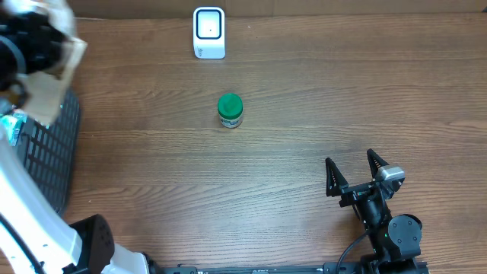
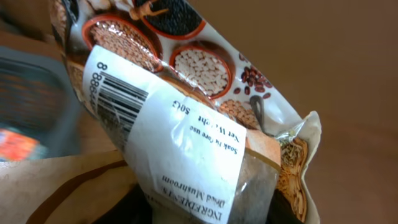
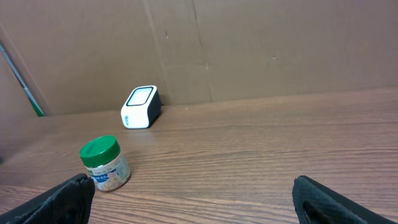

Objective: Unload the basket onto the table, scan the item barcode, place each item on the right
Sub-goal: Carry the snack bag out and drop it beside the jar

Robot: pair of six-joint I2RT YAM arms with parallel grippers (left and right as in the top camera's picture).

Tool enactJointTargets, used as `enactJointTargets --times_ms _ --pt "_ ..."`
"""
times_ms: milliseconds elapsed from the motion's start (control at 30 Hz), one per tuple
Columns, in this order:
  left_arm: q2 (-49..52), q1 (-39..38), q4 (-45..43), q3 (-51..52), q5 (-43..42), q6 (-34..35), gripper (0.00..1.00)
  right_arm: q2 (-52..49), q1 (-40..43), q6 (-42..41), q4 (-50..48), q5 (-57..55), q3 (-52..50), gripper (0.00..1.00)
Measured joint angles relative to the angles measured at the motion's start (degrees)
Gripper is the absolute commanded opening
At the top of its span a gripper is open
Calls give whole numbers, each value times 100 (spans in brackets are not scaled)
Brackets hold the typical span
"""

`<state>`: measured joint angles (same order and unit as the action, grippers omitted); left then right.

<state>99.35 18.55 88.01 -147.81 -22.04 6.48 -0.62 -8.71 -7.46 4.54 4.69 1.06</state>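
Pressed close to the left wrist camera, a printed pouch (image 2: 249, 93) fills about half the frame. It is tilted, with pictures of bowls of beans and grains above a white label (image 2: 186, 155) whose text reads upside down. The barcode (image 2: 118, 99) sits at the label's upper left end, facing the lens. The left fingers are partly hidden behind the pouch, so the grip can only be judged from the pouch hanging in the air against them; it seems clamped between them. Past the pouch lie a blurred grey basket (image 2: 31, 87) on one side and brown table (image 2: 348, 62) on the other. From overhead, the left gripper (image 1: 34, 38) is raised at the far left corner, blurred, with the tan pouch at its fingers above the black mesh basket. The scanner (image 1: 208, 32) stands well apart from those fingers at the table's far edge, and a green-lidded jar (image 1: 230, 110) stands upright in front of it. The right gripper (image 1: 352, 169) sits low by the near edge, its fingers spread wide over the wood. In the right wrist view those dark fingers (image 3: 62, 199) frame the bottom corners. The jar stands just ahead of the finger at the picture's left. The scanner is farther ahead, near a cardboard wall (image 3: 280, 50).
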Motion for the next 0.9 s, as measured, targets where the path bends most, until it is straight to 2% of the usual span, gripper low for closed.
enactJointTargets --times_ms 333,500,700,800,900 --pt "833 -1799 730 317 302 70 14 0 0 -2 4 0 0 100" --pt "1720 -2367 758 946 396 70 11 0 0 -4 0 2 0 100" --pt "2747 -2736 678 1611 634 111 13 0 0 -2 2 2 0 100" --pt "3126 -2865 643 1853 782 155 17 0 0 -2 0 0 0 100" --pt "3390 -2940 612 2017 846 201 29 0 0 -2 0 0 0 100"
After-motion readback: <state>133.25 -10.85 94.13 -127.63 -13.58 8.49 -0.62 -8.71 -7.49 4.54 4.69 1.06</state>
